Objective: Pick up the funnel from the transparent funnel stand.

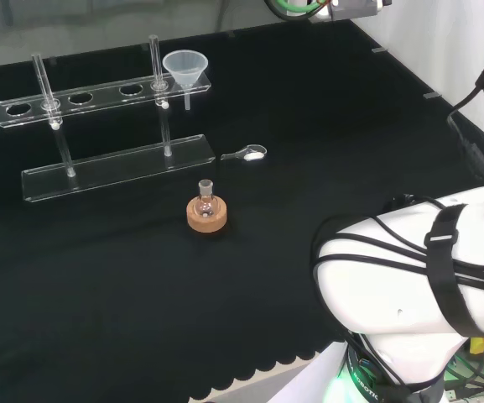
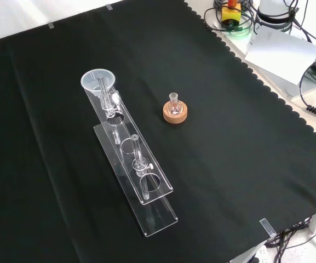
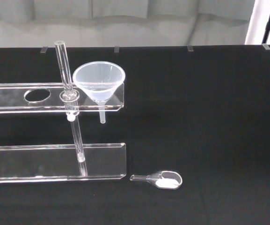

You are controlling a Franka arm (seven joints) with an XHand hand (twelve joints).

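Funnel (image 1: 185, 70) sits upright in the end hole of the funnel stand (image 1: 99, 92), stem hanging through. We judge it light, slick, thin-walled; grasp at the cone rim. Fingers: cannot tell.

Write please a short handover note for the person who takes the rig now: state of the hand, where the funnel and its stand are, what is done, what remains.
Hand: cannot tell its state from these views.
Funnel: sits upright in the end hole of the transparent funnel stand, at the right end in the head view, spout hanging below the upper shelf.
Nearby: a small flask on a cork ring in front of the stand; a small clear scoop with white powder lies on the cloth to the right of the stand's base.
Done: nothing yet; funnel untouched.
Left: approach, grasp the funnel, lift it out of the stand.
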